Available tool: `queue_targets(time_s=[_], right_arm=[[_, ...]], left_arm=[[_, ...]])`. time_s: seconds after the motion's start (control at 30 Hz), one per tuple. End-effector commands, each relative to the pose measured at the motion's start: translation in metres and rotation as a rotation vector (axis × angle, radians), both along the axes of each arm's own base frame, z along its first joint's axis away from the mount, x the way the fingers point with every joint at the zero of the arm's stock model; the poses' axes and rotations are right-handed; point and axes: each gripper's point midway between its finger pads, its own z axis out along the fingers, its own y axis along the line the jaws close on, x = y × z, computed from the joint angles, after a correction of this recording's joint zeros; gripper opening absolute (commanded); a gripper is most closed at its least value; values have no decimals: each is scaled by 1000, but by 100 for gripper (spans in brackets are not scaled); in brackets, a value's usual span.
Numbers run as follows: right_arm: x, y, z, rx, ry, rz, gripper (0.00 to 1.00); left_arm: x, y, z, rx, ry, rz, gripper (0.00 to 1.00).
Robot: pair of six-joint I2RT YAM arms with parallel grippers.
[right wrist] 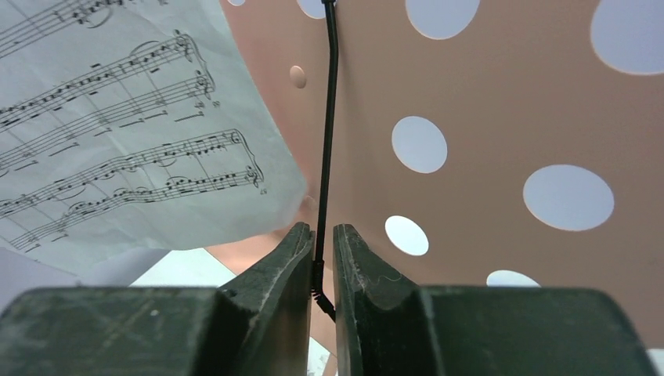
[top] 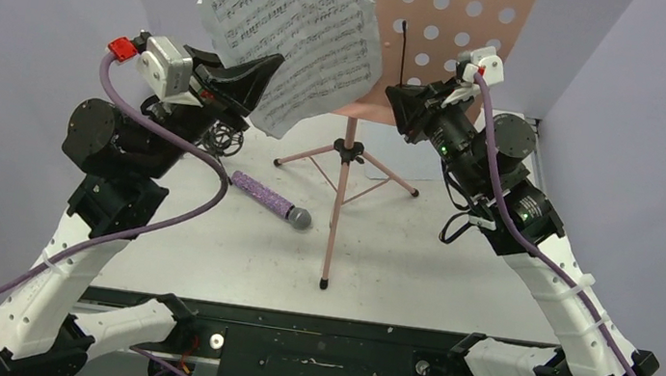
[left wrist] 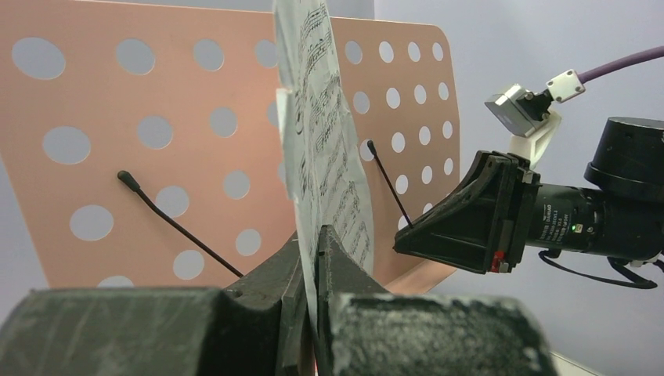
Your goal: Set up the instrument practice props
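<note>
Left wrist view: your left gripper (left wrist: pixel 315 235) clamps the white printed sheet-music page (left wrist: pixel 325 149), at twelve o'clock before the pink perforated metal music stand (left wrist: pixel 188 90); your right gripper (right wrist: pixel 322 235), closed nearly together, pinches its thin black wire clip (right wrist: pixel 330 117).

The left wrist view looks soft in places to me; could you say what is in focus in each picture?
Left wrist: left fingers blurred, sheet music and pink desk sharp. Right wrist: right fingers soft, black wire and notes legible. Top external: even light, faint shadows, microphone crisp.
</note>
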Motion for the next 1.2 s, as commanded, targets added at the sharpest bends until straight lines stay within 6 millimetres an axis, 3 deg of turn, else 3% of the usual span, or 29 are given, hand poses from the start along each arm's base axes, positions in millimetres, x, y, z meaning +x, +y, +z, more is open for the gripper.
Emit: queue_targets(time_s=[0.0, 0.07, 0.87, 1.17], right_arm=[[-8, -8, 27, 54, -59, -6, 9], [-9, -9, 27, 56, -64, -4, 5], [-48, 0, 40, 21, -241, 173, 5], [-58, -16, 50, 96, -295, 137, 5]], left_arm=[[-8, 10, 30, -49, -75, 20, 0], [-7, 10, 31, -53, -78, 21, 0], [14, -10, 44, -23, -81, 6, 0], [22, 0, 41, -49, -47, 71, 0]])
